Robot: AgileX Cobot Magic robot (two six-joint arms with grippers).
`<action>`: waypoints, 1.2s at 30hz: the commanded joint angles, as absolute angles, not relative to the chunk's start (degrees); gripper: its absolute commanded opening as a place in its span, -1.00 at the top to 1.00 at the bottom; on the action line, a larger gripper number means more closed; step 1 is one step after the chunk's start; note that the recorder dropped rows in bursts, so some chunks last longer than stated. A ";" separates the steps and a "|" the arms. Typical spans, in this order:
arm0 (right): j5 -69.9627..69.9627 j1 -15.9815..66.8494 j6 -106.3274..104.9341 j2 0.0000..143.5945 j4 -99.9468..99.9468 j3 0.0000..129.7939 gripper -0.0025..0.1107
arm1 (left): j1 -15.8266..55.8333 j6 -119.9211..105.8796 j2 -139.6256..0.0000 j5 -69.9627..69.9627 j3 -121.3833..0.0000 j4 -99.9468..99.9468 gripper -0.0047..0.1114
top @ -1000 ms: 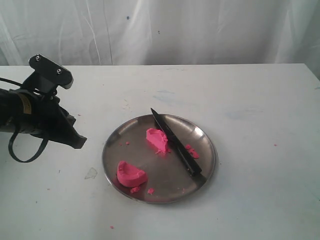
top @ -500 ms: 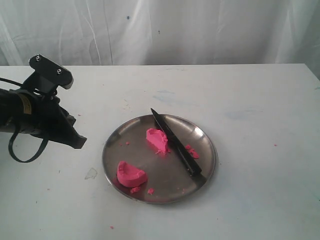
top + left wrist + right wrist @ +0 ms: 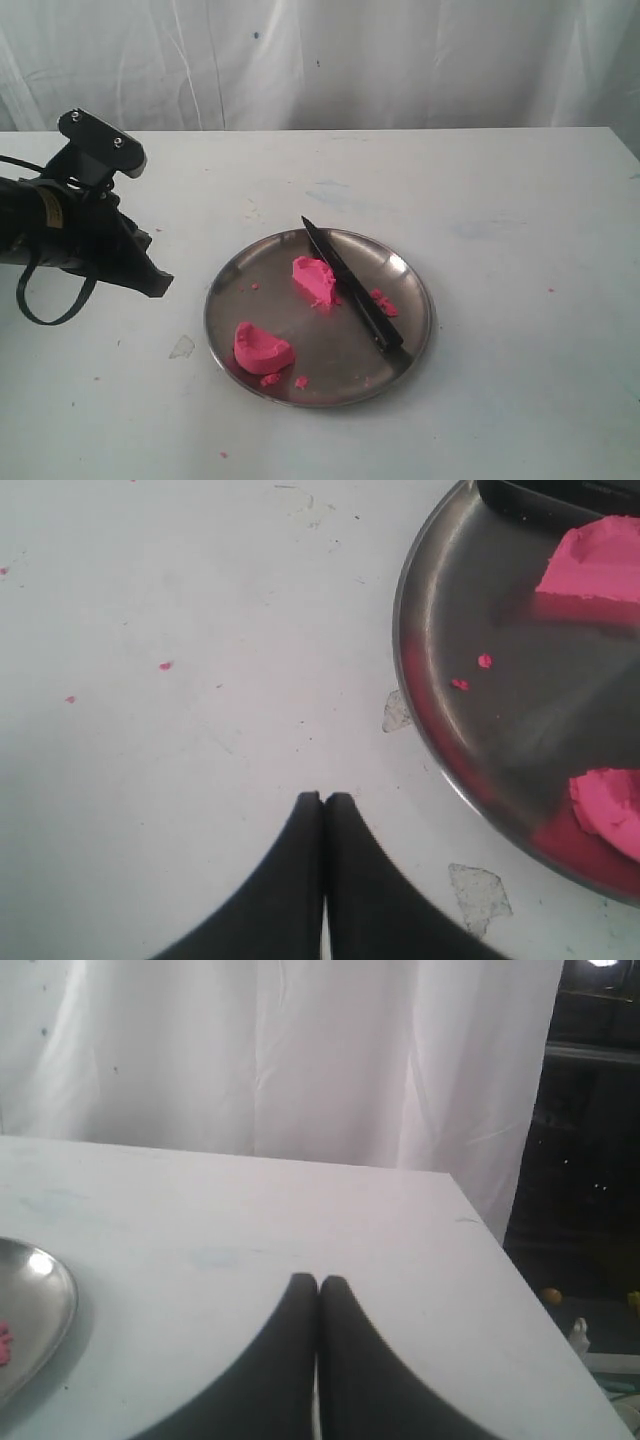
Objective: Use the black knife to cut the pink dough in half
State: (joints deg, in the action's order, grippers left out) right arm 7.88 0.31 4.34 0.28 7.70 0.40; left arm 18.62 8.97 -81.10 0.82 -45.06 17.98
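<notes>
Two chunks of pink dough (image 3: 314, 280) on round steel plate (image 3: 405, 275), centre of the exterior frame: one near the plate's middle, the other (image 3: 262, 347) at its lower-left rim, well apart. Black knife (image 3: 350, 283) flat across the plate, tip over the upper rim, handle toward lower right, blade touching or just beside the middle chunk. Small pink crumbs (image 3: 383, 302) just right of the blade, more by the lower chunk and on white table (image 3: 520, 200). Left gripper (image 3: 323, 802) at left of frame, over bare table, well apart from the plate, fingers pressed together, holding nothing. Right gripper (image 3: 318, 1285) likewise closed and empty above the table, outside the exterior frame.
</notes>
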 commanded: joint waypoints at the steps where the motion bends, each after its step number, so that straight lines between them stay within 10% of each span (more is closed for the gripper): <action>1: 9.82 -0.14 5.03 0.00 10.03 0.00 0.96 | 18.43 9.07 -80.69 1.06 -44.63 18.00 0.92; 17: 9.71 -0.14 5.03 0.00 9.91 0.00 0.96 | 18.38 9.07 -77.58 1.40 -44.74 18.00 0.92; 36: 9.71 -0.14 5.03 0.00 9.91 0.00 0.96 | 0.49 4.41 -25.46 32.90 -42.74 15.73 0.92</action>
